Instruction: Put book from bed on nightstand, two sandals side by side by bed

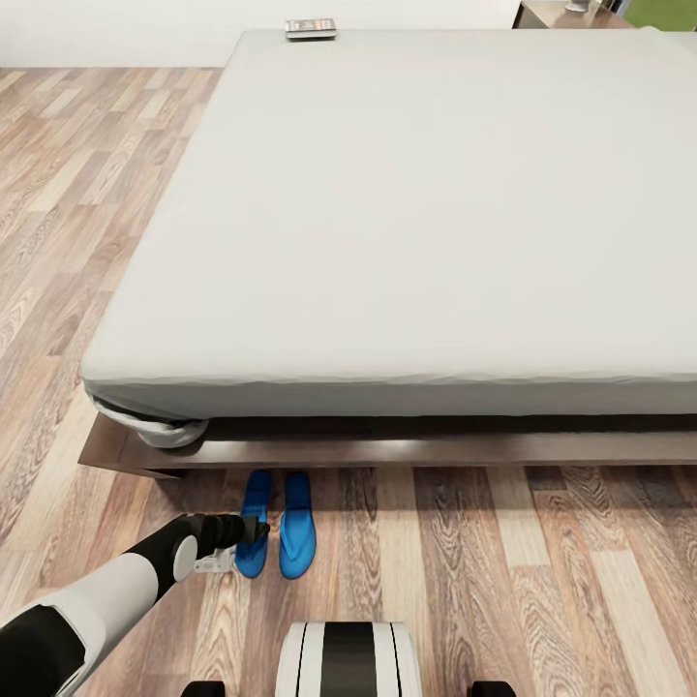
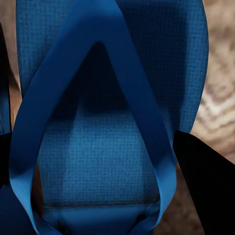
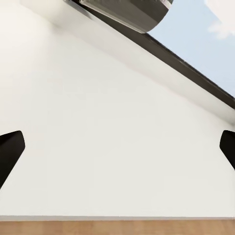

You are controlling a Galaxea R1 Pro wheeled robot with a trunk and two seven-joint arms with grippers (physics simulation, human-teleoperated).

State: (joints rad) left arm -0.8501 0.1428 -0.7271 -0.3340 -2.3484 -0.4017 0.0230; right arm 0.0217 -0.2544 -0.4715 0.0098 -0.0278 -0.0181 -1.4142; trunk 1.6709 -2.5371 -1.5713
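Left gripper down low over the wood plank floor, right above the left-hand blue sandal, jaws spread wide with one dark finger on either side of the sole, not clamped on it. In the left wrist view, straight ahead between the fingers, the V-shaped strap of that sandal, very close. Just beside it on the side away from the arm, the second sandal, parallel, toes away from the bed, both a short way out from the dark wooden frame. Well beyond the gripper, across the whole grey mattress at its far edge by the white wall, the book, lying flat. Further off toward the far right corner, a dark wooden nightstand, partly cut off. Right gripper released too, fingertips far apart at the edges of its wrist view, nothing between them, facing a white wall with a dark-framed window above.
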